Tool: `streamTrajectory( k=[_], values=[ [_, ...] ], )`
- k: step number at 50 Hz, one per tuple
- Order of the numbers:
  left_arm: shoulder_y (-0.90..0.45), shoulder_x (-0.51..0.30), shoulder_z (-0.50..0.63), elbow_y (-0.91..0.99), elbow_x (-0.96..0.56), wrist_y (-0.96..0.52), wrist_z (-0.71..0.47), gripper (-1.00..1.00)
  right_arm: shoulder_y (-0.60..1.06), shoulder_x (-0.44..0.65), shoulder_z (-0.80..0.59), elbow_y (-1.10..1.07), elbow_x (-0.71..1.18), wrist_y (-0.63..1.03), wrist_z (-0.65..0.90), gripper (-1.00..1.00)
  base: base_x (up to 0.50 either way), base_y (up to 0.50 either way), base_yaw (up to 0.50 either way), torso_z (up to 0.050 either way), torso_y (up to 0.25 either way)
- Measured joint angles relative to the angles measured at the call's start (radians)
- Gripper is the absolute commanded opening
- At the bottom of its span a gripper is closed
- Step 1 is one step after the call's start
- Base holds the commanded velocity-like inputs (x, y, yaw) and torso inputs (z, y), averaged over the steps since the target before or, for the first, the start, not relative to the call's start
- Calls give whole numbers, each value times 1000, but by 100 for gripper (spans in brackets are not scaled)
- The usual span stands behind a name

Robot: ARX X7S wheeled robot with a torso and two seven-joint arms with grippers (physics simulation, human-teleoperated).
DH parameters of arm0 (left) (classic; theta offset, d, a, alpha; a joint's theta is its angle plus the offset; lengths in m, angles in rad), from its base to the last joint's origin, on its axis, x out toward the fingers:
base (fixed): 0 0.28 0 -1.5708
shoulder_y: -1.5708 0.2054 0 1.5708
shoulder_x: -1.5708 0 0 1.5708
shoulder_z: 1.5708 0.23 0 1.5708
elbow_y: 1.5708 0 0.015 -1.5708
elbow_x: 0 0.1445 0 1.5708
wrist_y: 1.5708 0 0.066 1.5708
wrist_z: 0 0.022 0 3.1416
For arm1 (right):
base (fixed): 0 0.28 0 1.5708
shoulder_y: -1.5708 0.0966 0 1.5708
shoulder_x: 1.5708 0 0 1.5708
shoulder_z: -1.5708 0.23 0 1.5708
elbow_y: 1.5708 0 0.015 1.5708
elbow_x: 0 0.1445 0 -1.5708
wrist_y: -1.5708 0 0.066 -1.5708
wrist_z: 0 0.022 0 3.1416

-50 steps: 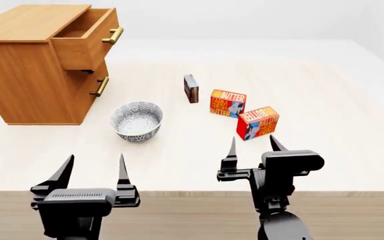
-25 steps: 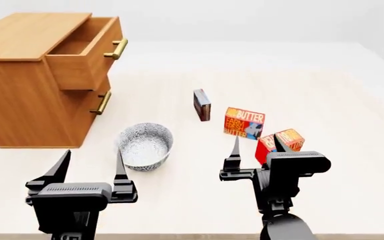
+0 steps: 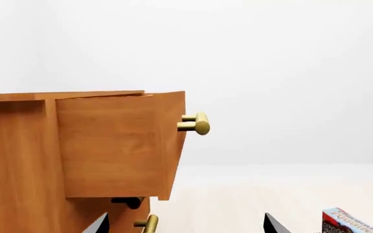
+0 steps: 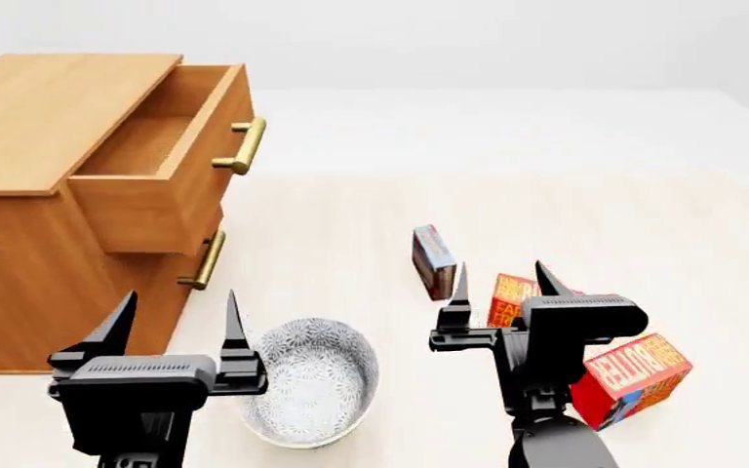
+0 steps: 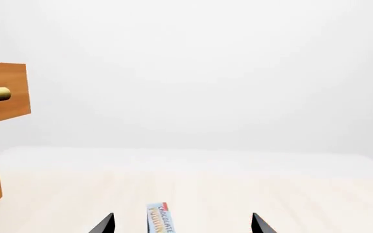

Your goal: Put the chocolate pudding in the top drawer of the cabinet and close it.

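The robot is in the approach step: nothing is being held yet, and both tools are hanging low over the near edge of the counter [image 4: 687,224] with their fingers spread apart. The chocolate pudding [image 4: 433,260] is standing on its narrow edge on the counter, just beyond the right tool [image 4: 498,283] and slightly toward its left finger. In the right wrist view the box [image 5: 159,219] is showing between the 2 dark fingertips, closer to 1 of them than the other, so it is nearly lined up but not centred. The left tool [image 4: 177,314] is standing empty just left of the patterned bowl [image 4: 309,395], well apart from the pudding. The top drawer [image 4: 173,166] of the cabinet [image 4: 23,244] is already pulled out, with its brass handle [image 4: 242,146] pointing toward the counter's middle. The next move, as I judge it, is asking the right tool to go forward and a little down, centre on the thin box, and close on its 2 broad faces. 2 butter boxes [image 4: 628,375] are lying beside the right tool, 1 partly hidden behind it, so the approach is needing care not to push them.
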Motion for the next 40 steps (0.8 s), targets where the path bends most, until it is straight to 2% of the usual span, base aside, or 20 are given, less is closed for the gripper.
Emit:
streamTrajectory(
  k=[10,40],
  values=[
    [0,-3,3,2,-4,2,-4,100,2,5,-6,0,5,-1,6,100,484,19,0,0,2],
    [-15,-26,1,76,-27,-46,-22,100,4,20,-27,-1,15,-4,20,100,0,0,0,0,0]
  ],
)
